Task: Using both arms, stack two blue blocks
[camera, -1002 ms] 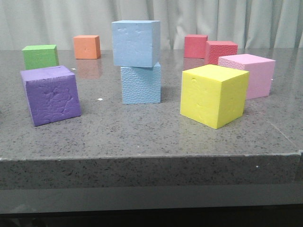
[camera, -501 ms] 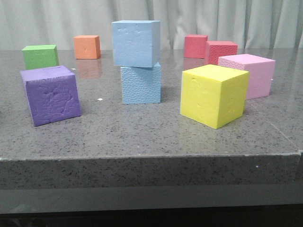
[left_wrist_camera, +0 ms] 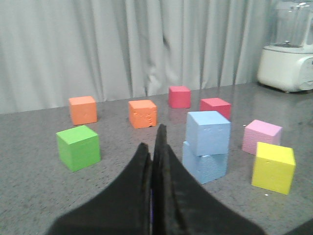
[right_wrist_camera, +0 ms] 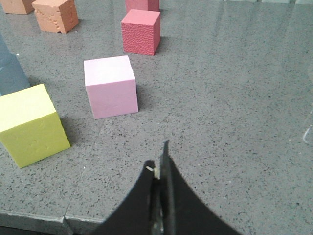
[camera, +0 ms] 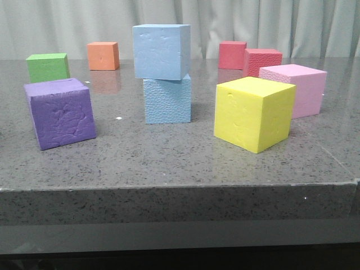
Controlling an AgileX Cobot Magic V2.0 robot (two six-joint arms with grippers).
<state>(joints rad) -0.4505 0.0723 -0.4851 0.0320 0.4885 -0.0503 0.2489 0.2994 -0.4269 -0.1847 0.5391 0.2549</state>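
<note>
My left jaws [left_wrist_camera: 154, 147] are pressed together with nothing between them, the dark fingers meeting in a thin seam, raised above the bench [left_wrist_camera: 29, 161]. My right jaws [right_wrist_camera: 161, 161] are likewise closed tight and empty, hanging over bare grey stone near the front edge of the bench on my right side. Neither arm touches any block.

Outward from the left jaws, the two blue blocks stand stacked near the middle of the bench: the lower blue block [camera: 167, 101] sits flat on the stone, and the upper blue block [camera: 161, 52] rests on top of it, shifted a little toward my left so its side overhangs. In the left wrist view the same pair shows as the upper cube [left_wrist_camera: 208, 133] on the lower one [left_wrist_camera: 205, 164].

Toward the front right stands a yellow cube [camera: 254, 112], with a pink block [camera: 298, 89] just behind it, nearer the right edge. A purple cube [camera: 59, 112] sits toward the front left. Along the far edge are a green cube [camera: 48, 67], an orange cube [camera: 103, 55] and two red cubes [camera: 247, 56]. A second orange cube [left_wrist_camera: 143, 113] shows in the left wrist view.
</note>
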